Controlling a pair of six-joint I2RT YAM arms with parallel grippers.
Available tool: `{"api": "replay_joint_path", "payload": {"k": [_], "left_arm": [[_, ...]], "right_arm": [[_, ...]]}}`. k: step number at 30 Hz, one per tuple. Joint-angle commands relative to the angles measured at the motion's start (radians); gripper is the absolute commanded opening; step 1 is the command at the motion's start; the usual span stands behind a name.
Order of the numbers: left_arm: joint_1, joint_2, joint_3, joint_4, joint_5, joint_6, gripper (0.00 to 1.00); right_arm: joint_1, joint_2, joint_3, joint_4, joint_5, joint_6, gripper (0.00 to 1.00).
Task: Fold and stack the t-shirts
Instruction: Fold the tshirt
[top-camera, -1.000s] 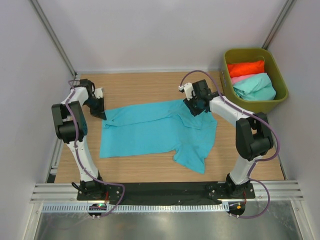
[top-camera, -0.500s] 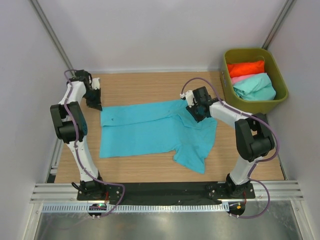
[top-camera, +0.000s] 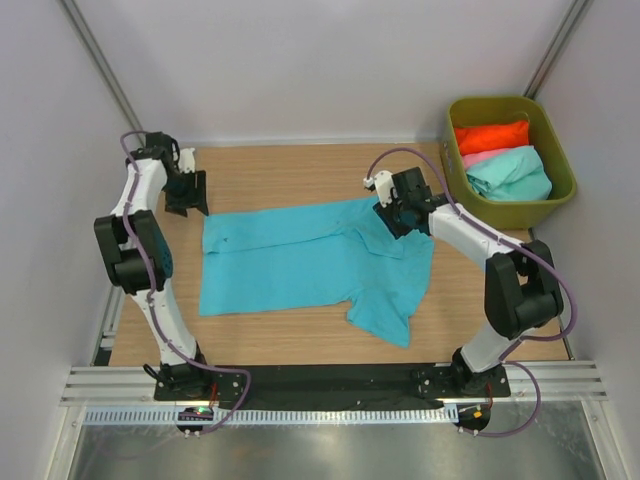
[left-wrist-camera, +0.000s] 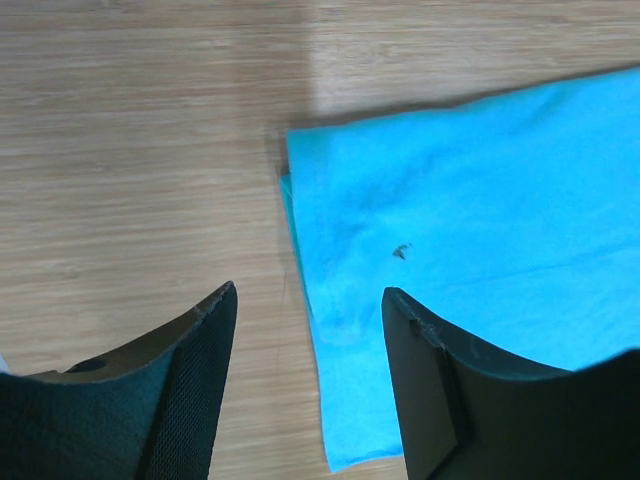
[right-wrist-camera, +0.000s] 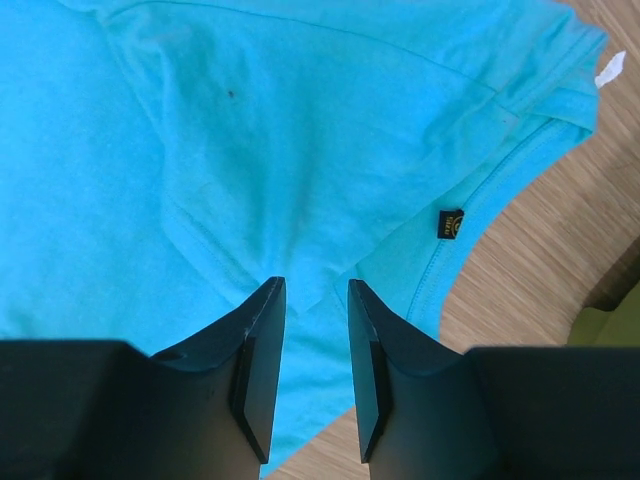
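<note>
A turquoise-blue t-shirt lies spread on the wooden table, one sleeve folded toward the front right. My left gripper hovers open just beyond the shirt's far left corner; in the left wrist view its fingers straddle the cloth edge with nothing between them. My right gripper hangs over the shirt's collar area. Its jaws stand narrowly apart above flat cloth, near a small black label. Orange-red, pink and mint-green t-shirts lie in the bin.
An olive-green plastic bin stands at the back right, on the table's corner. White walls enclose the table on three sides. Bare wood shows behind the shirt and along the front edge.
My left gripper let go of the shirt's far left corner, opened and drew back toward the left rear. The right gripper shifted slightly over the collar area.
</note>
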Motion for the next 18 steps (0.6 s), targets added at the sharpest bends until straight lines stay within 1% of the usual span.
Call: {"api": "replay_joint_path", "payload": {"k": [1,3,6,9,12,14,18], "left_arm": [[-0.033,-0.147,-0.036,-0.035,0.063,-0.014,0.61],[-0.051,-0.167,-0.082,-0.044,0.081,-0.011,0.59],[-0.082,-0.187,-0.153,-0.037,0.138,-0.012,0.57],[-0.1,-0.17,-0.21,-0.021,0.15,-0.008,0.55],[-0.099,-0.139,-0.24,-0.023,0.137,0.003,0.52],[-0.1,-0.126,-0.263,-0.014,0.121,0.014,0.51],[-0.099,-0.11,-0.285,0.002,0.103,0.024,0.51]], "right_arm": [[0.005,-0.06,0.029,-0.036,-0.101,0.023,0.37],[0.01,-0.059,0.021,-0.052,-0.138,0.04,0.37],[0.025,-0.052,-0.005,-0.061,-0.159,0.023,0.37],[0.042,-0.03,-0.008,-0.047,-0.138,0.002,0.38],[0.048,0.003,0.027,-0.04,-0.106,-0.018,0.39],[0.051,0.03,0.039,-0.03,-0.051,-0.034,0.39],[0.053,0.046,0.022,-0.026,-0.014,-0.069,0.39]]}}
